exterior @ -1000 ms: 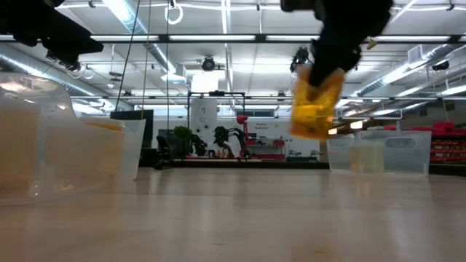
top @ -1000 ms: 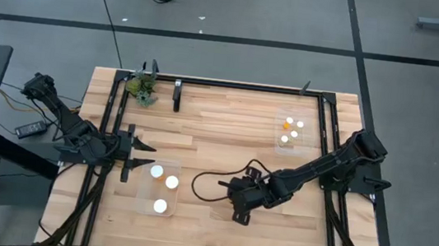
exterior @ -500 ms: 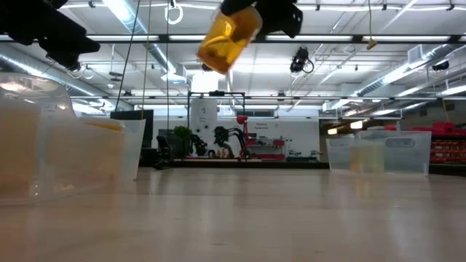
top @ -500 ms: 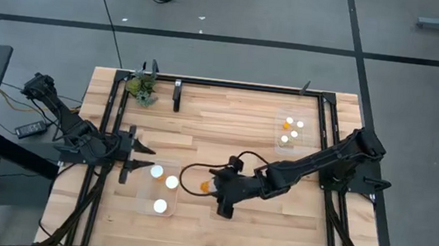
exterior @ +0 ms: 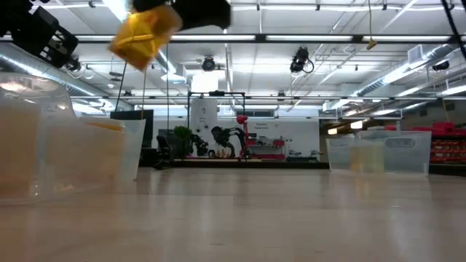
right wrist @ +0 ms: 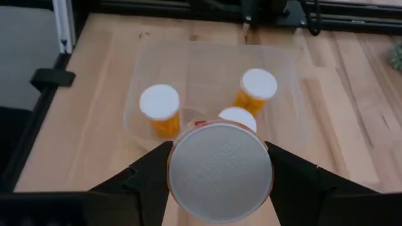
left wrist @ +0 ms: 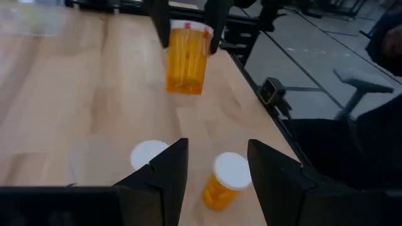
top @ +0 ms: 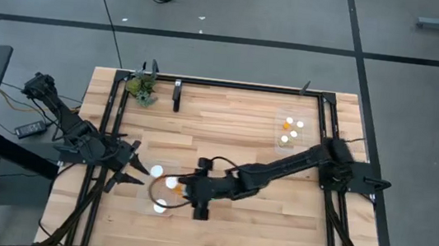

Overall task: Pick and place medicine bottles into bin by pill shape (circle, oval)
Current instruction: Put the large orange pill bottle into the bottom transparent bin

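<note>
High view: a clear bin (top: 144, 203) sits on the table (top: 227, 132) near its left edge, toward the front, and holds three medicine bottles with white caps (top: 160, 206). The right wrist view shows the same bin from above, two bottles standing apart and a third cap partly hidden behind the held one. A second clear bin (top: 279, 123) lies toward the back right corner, with four white-capped bottles (top: 289, 122) clustered inside. A small green plant (top: 142, 88) stands at the back left corner.

The right gripper (top: 187, 192) reaches across the table to the near bin's right rim. Its fingers pinch a medicine bottle (right wrist: 220, 169) by the sides, just below the wide white cap, which fills the middle of the right wrist view with a dark finger (right wrist: 151, 179) on either side. In the left wrist view that bottle (left wrist: 186, 56) hangs upright, amber body down, above the table and clear of the bin's contents. In the low view it shows tilted and high, over the near bin.

The left gripper (top: 132, 176) waits at the left rim of the same bin, its fingers (left wrist: 164, 172) spread apart and holding nothing, with two of the binned bottles showing between and below them.
</note>
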